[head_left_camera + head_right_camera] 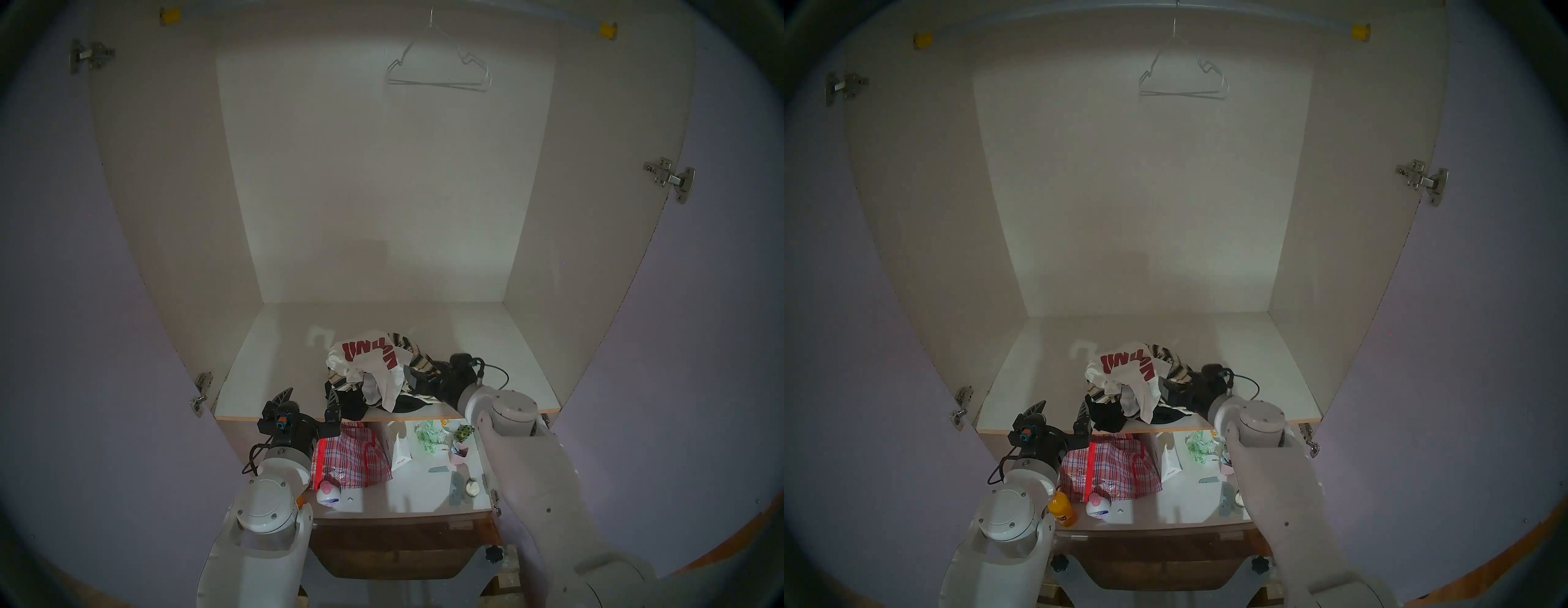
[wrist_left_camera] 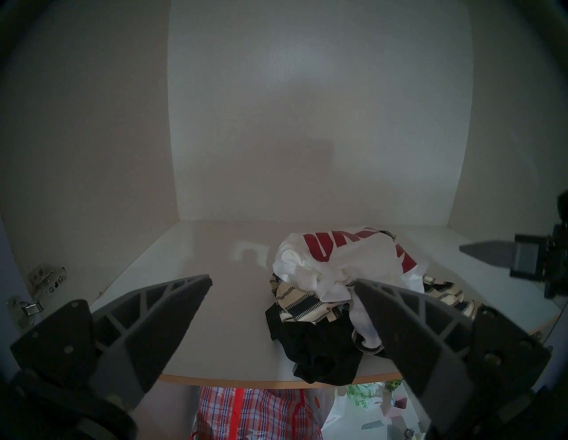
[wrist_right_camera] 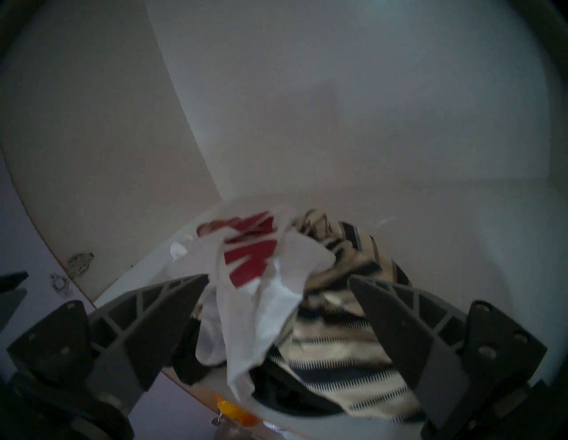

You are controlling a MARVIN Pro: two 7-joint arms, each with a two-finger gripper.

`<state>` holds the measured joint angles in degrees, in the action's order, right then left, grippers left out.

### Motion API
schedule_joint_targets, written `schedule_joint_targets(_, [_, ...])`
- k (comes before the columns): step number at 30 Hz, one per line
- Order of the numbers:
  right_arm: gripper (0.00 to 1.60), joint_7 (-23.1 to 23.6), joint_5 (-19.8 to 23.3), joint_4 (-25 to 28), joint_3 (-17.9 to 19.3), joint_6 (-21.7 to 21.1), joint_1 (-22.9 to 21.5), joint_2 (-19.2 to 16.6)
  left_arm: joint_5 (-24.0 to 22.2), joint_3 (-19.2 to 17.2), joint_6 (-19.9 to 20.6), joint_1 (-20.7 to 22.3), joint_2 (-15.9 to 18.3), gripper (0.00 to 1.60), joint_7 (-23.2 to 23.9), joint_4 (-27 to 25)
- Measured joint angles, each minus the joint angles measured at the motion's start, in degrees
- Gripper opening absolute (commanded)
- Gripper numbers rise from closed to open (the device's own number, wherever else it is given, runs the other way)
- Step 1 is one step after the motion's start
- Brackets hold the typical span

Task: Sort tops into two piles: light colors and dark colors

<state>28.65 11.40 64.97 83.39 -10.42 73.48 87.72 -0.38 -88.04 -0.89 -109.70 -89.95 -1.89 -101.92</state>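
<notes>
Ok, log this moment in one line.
left pincer: open, idle | right pincer: open, at heap | white top: over striped top, unsorted

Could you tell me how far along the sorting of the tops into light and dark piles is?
Nothing looks sorted: the white top, striped top and black top lie in one heap on the shelf. The right gripper is open at the heap, holding nothing; the left gripper is open and empty. All separating remains.
</notes>
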Motion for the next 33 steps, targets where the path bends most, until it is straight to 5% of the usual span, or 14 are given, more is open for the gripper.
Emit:
schedule_joint_targets(6, [1.6, 3.4, 0.1, -14.6, -2.3, 0.6, -6.5, 1.2, 0.0, 0.0, 0.0, 0.0, 0.0, 1.6, 0.0, 0.0])
schedule_joint_targets(16, [1.6, 4.0, -0.8, -28.1, -4.7, 3.7, -15.1, 3.5, 0.0, 0.0, 0.0, 0.0, 0.0, 1.6, -0.1, 0.1])
schedule_joint_targets(26, [1.59, 1.9, -3.1, -43.0, -7.2, 15.0, -23.9, 7.1, 0.0, 0.0, 0.0, 0.0, 0.0, 1.6, -0.1, 0.1])
schedule_joint_targets(27, [1.33, 1.6, -3.2, -44.3, -7.3, 16.9, -24.4, 7.3, 0.0, 0.0, 0.0, 0.0, 0.0, 1.6, -0.1, 0.1])
schedule_joint_targets(28, [0.69, 1.3, -3.4, -45.5, -7.5, 19.1, -24.8, 7.5, 0.0, 0.0, 0.0, 0.0, 0.0, 1.6, -0.1, 0.1])
schedule_joint_targets(32, [0.53, -0.2, -4.1, -48.5, -7.9, 26.4, -25.2, 7.9, 0.0, 0.0, 0.0, 0.0, 0.0, 1.6, -0.1, 0.1])
schedule_joint_targets(33, [0.26, -0.4, -4.2, -48.5, -8.0, 28.0, -25.1, 7.9, 0.0, 0.0, 0.0, 0.0, 0.0, 1.6, -0.1, 0.1])
